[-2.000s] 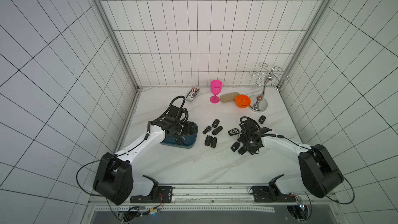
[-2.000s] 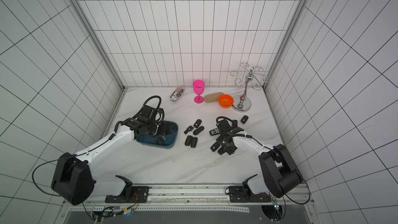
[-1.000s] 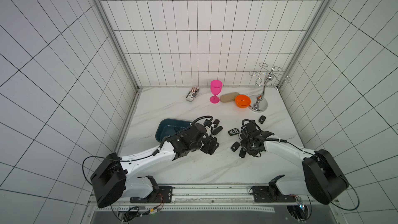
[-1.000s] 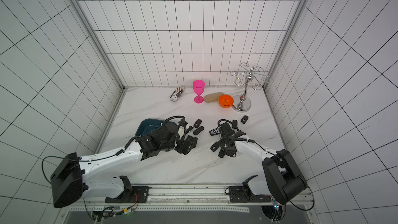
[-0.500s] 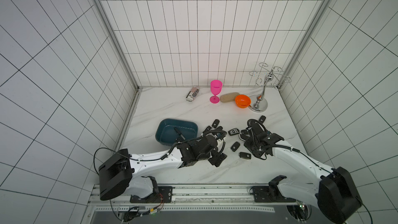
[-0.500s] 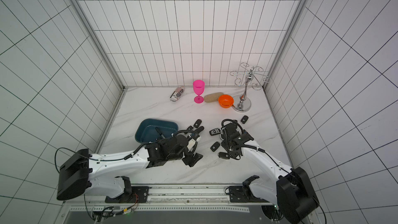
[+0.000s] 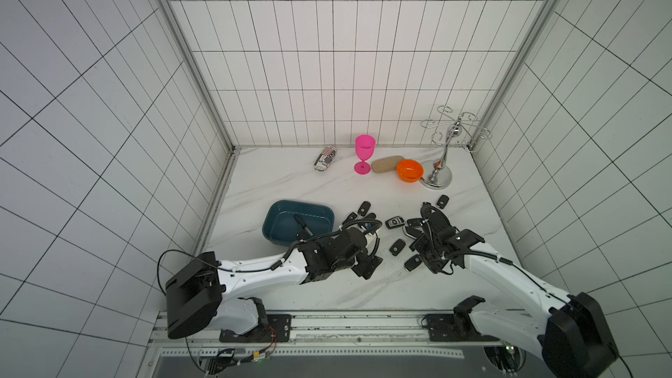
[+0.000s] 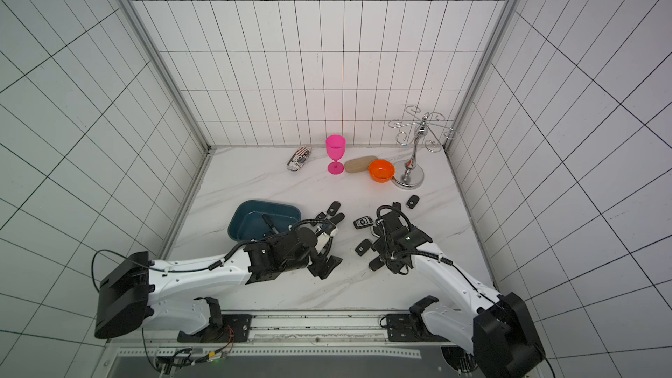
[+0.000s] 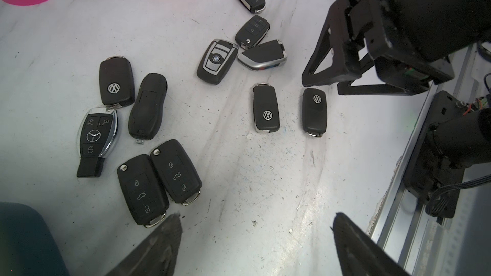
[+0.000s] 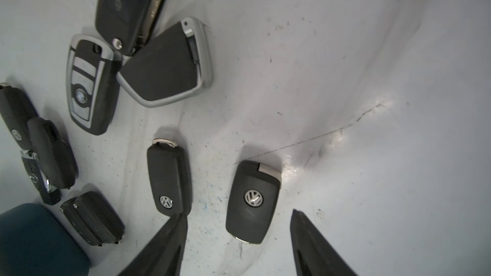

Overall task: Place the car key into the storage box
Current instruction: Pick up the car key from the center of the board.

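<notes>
Right wrist view: the right claw [image 10: 237, 214] is spread open, a VW key [image 10: 252, 200] lying loose on the bench [image 10: 372, 88] between its fingers. The left claw [image 9: 255, 215] gapes empty. In a top view, the box [image 7: 283, 228] holds another key [image 7: 302, 224].

Key [image 7: 302, 224] in storage box [image 7: 280, 214] (others [image 7: 394, 222] beside)

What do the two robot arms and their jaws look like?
The left arm and right arm share white shells with black joint housings and black wrists. Thin black cables loop along both. The jaws are black, tapering, with triangular cut-outs.
</notes>
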{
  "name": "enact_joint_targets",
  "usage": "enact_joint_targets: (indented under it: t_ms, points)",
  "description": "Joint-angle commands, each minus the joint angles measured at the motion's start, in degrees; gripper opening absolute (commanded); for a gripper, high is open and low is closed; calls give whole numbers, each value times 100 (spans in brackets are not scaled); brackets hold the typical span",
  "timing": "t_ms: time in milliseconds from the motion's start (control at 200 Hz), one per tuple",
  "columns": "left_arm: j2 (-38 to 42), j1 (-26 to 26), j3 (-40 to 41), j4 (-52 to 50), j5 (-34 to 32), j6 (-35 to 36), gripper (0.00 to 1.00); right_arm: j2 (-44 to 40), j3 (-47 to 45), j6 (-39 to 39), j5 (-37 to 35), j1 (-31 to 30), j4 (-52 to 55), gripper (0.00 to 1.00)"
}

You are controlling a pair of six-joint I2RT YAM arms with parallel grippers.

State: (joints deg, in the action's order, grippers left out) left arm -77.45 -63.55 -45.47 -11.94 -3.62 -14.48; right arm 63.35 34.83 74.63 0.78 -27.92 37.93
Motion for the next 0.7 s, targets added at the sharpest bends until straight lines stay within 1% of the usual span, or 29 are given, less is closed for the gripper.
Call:
enact_joint_targets:
  t_ms: [0,135,290,390,440,465,615,660,695]
  points:
    - [346,9,133,11,-2,148,87,240,-174,573,20,-150,-15,65]
    - [622,0,278,37,-34,209,87,607,-152,766,-77,-293,-242,64]
    - [742,9,379,16,-44,233,88,1076,-119,931,-227,-439,-556,61]
    - [775,3,440,0,-107,221,88,1349,-117,1010,-177,-471,-675,54]
    - [803,9,455,-8,-106,214,88,1405,-121,1017,-174,-496,-706,44]
    - [810,9,475,2,-107,213,88,1407,-132,1034,-187,-512,-714,43]
    - [770,4,590,144,-84,244,87,1205,-171,1009,-253,-574,-642,35]
    - [713,6,646,271,9,235,87,1064,-146,979,-311,-573,-550,27]
    - [638,4,686,387,120,231,87,920,-125,941,-354,-571,-499,25]
